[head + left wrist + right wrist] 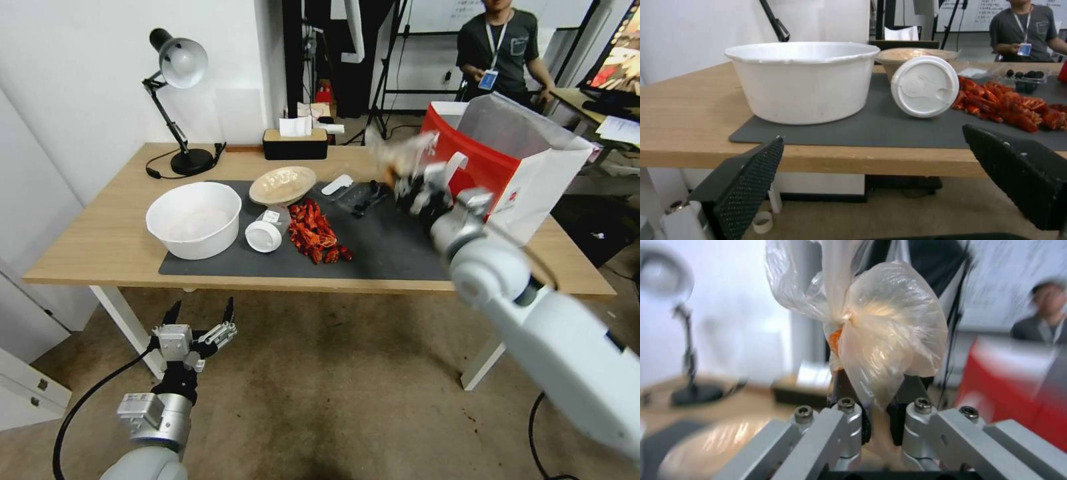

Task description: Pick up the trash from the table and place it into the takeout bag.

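- Right hand (pixel 408 181) was raised over the counter (pixel 100 247), just beside the takeout bag (pixel 513 180), its fingers (pixel 849 426) pinched on the knotted clear bag (pixel 880 340), which stood up above them.
- Left hand (pixel 200 319) was held in front of the counter's front edge, a little above the height of its top, over the floor, with its fingers (pixel 744 180) spread wide apart and nothing between them.
- On the counter lay a dark grey mat (pixel 393 247); the takeout bag stood open on the counter at the mat's right end, red front facing the mat.
- On the mat sat a white tub (pixel 193 220), a white-lidded clear cup (pixel 265 233) lying on its side beside the tub, a beige shallow bowl (pixel 283 184) behind the cup, and a heap of red shells (pixel 315 233) next to the cup.
- Behind the mat stood a black desk lamp (pixel 175 100) and a dark tissue box (pixel 295 143), against a white wall.
- A person stood in the room behind the takeout bag.
- The left wrist view showed the cup's lid (pixel 925 86) face-on, tilted against the bowl, and a clear tray of dark berries (pixel 1025 78) beyond the shells.
- The right wrist view showed an orange patch inside the knotted bag, near the knot; the rest was blurred.
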